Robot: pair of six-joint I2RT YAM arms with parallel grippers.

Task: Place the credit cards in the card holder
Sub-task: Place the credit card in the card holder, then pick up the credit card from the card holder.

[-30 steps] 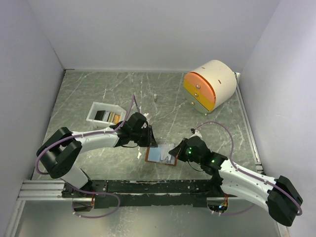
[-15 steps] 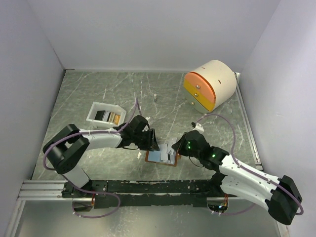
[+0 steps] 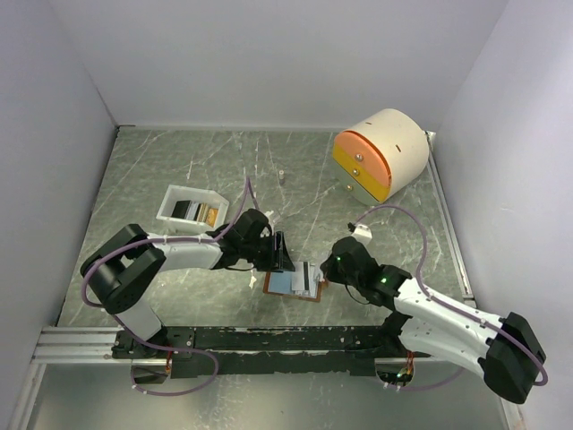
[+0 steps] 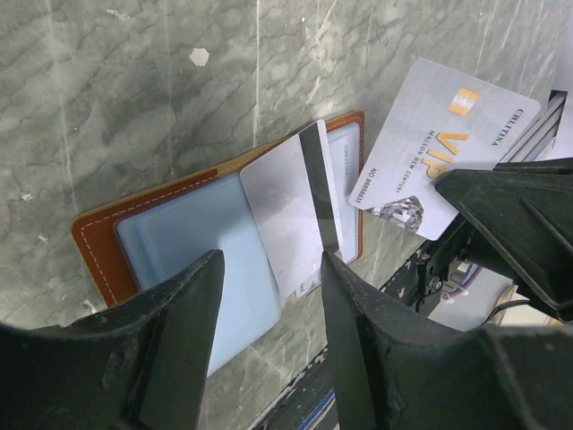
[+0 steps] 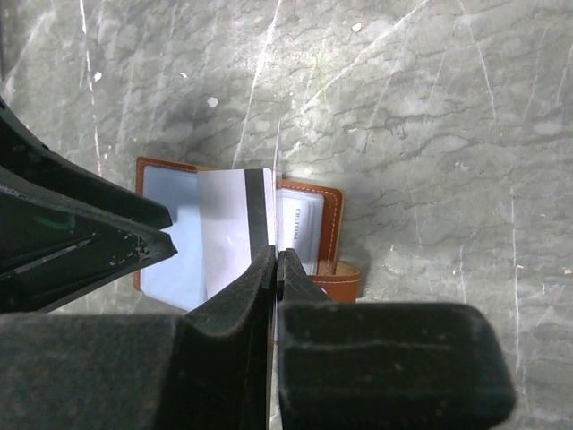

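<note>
The card holder [image 3: 282, 287] lies open on the table, rust-brown with pale blue pockets; it also shows in the left wrist view [image 4: 170, 242] and the right wrist view [image 5: 327, 228]. A silver-grey card with a dark stripe [image 4: 291, 210] lies tilted across its inside, its far end over the edge. My right gripper [image 3: 325, 270] is shut on a silver VIP credit card [image 4: 439, 148], held on edge just above the holder's right edge. My left gripper [image 4: 271, 269] is open and empty, hovering over the holder's left side [image 3: 279, 254].
A small white tray [image 3: 174, 199] with several more cards stands at the left. The cream-and-orange round drawer unit [image 3: 380, 154] stands at the back right. The black rail [image 3: 269, 339] runs along the near edge. White walls close in the table.
My right gripper has moved slightly right and back with its card, to the card holder's right edge. My left gripper has opened wider at the holder's far-left edge.
</note>
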